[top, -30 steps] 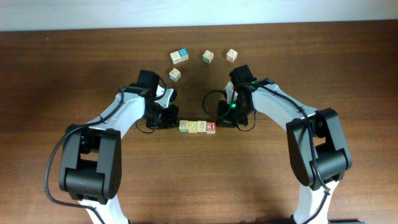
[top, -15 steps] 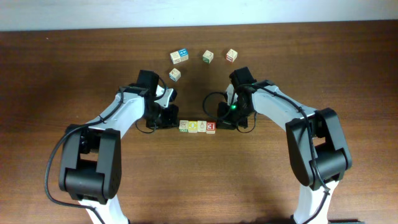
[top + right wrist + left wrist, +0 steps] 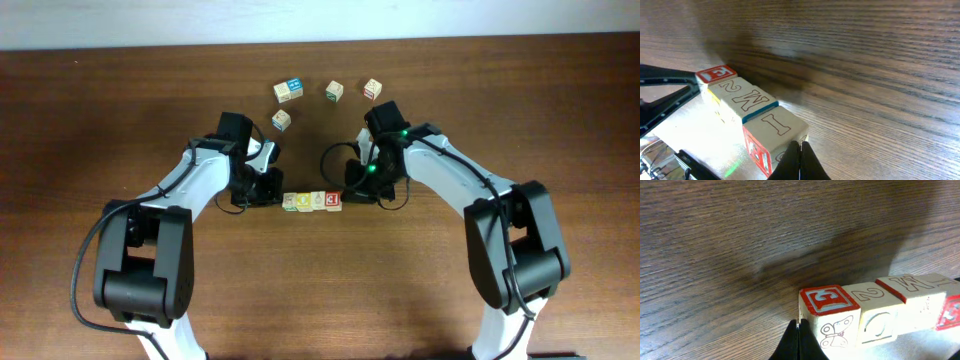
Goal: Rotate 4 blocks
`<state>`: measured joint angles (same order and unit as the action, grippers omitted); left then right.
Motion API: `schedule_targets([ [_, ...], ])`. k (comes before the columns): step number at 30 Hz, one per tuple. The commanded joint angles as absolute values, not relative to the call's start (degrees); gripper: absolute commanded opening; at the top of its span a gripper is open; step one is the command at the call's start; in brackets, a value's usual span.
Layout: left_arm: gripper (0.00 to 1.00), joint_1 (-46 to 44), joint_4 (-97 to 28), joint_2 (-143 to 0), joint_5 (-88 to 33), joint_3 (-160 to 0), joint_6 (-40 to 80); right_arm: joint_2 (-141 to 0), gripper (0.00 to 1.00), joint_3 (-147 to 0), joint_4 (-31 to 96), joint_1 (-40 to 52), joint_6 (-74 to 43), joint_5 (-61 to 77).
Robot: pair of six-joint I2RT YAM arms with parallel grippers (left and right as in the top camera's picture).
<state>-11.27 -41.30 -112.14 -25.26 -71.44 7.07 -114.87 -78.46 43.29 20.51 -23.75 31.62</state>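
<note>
Four small pale wooden blocks (image 3: 305, 201) are held between the two grippers in one straight row, each touching its neighbour. Their faces carry printed letters and numerals.

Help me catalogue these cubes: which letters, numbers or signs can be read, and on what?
"G", probably: red-topped end block.
"2": second block.
"M": third block.
"I": far end block.
"3", probably: that block's red face.
Five loose blocks behind the row: too small to read.
</note>
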Motion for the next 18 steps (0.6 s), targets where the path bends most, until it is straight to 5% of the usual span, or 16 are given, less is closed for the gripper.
schedule_targets([
  [1, 0.00, -11.99, -41.19, -112.60, -29.19, -70.96, 6.15, -111.00, 0.04, -80.07, 43.03, 22.39, -22.94, 35.31],
  [18, 0.00, -12.01, -41.63, -112.60, -29.65, -70.96, 6.15, -109.95, 0.04, -82.48, 42.83, 26.00, -23.40, 33.89],
])
